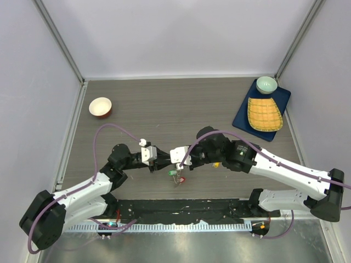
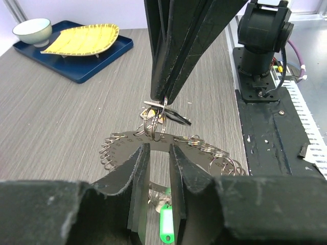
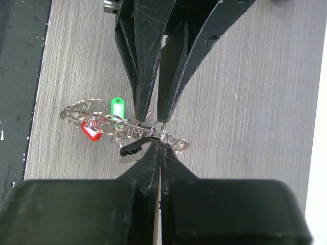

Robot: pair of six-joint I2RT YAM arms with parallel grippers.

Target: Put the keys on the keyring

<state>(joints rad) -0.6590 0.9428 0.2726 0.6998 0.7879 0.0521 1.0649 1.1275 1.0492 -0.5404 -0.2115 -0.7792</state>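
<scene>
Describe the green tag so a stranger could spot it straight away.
Go to the near middle of the table, where the left pincer and right pincer meet at a big ring fringed with small metal rings. The green tag sits at that ring's edge, beside a red tag; it is the only bright green piece there.

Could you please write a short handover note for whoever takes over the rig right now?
Left pincer: jaws slightly apart over the keyring, no clear grip.
Right pincer: shut on a small split ring at the keyring's rim, beside a black-tagged key.
Keyring is mid-table between the arms, green-tagged key and red-tagged key at it.
Done: small rings already fringe it.
Left: confirm the pinched ring is threaded on; that is not visible.
</scene>
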